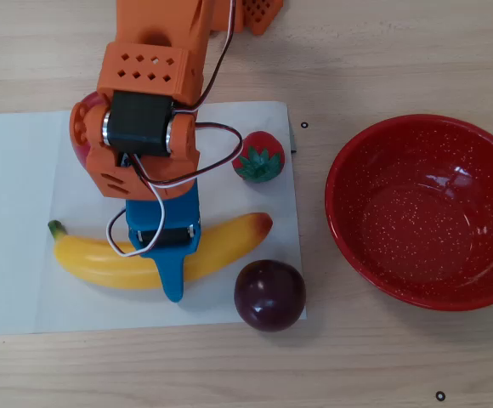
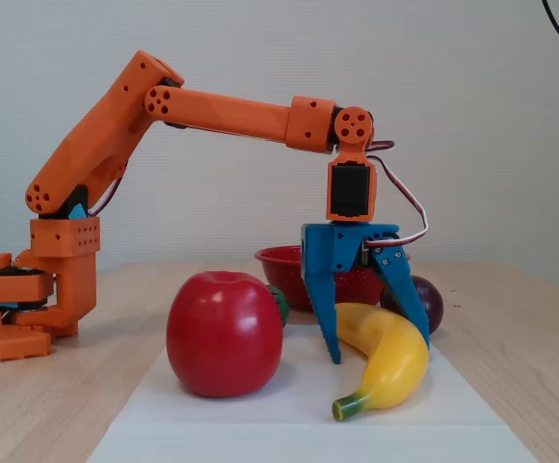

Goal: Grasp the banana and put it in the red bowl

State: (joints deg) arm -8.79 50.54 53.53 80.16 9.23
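The yellow banana (image 1: pixel 93 259) lies on a white sheet, with its green stem to the left and its orange-red tip to the right in the overhead view. In the fixed view the banana (image 2: pixel 395 362) points its stem at the camera. My blue gripper (image 1: pixel 166 246) is lowered over the banana's middle. It is open, with one finger on each side of the banana (image 2: pixel 376 347). The fingertips (image 2: pixel 333 352) reach down near the sheet. The red speckled bowl (image 1: pixel 425 212) sits empty on the wooden table to the right, and it shows behind the gripper in the fixed view (image 2: pixel 279 265).
A red apple (image 2: pixel 224 333) stands on the white sheet (image 1: pixel 17 212), partly under the arm from above (image 1: pixel 81 127). A strawberry (image 1: pixel 259 157) lies beyond the banana's tip. A dark plum (image 1: pixel 269 295) sits at the sheet's corner between the banana and the bowl.
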